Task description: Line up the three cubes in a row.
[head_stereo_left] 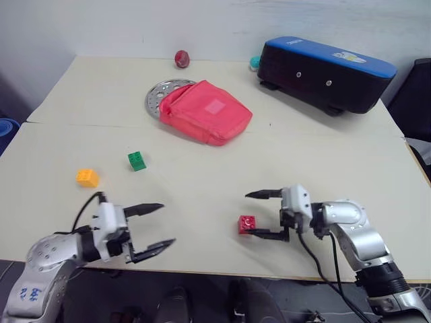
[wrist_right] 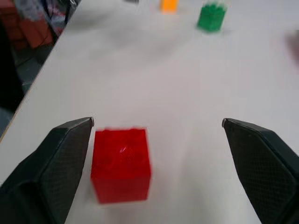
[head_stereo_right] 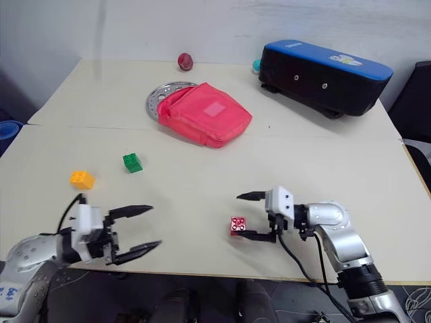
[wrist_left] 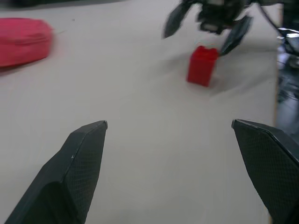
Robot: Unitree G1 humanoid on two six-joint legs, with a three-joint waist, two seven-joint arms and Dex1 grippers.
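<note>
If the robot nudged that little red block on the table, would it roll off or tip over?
The red block probably would not roll: its sides are flat and it sits squarely on the table. It looks like stiff, light plastic, so a nudge would likely just slide it. It stands close to the near edge, so a push that way might drop it.

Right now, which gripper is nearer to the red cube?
The right. The right gripper stands open around the red cube, one finger right beside it. The left gripper, also open, hangs well off to the cube's left near the table edge.
</note>
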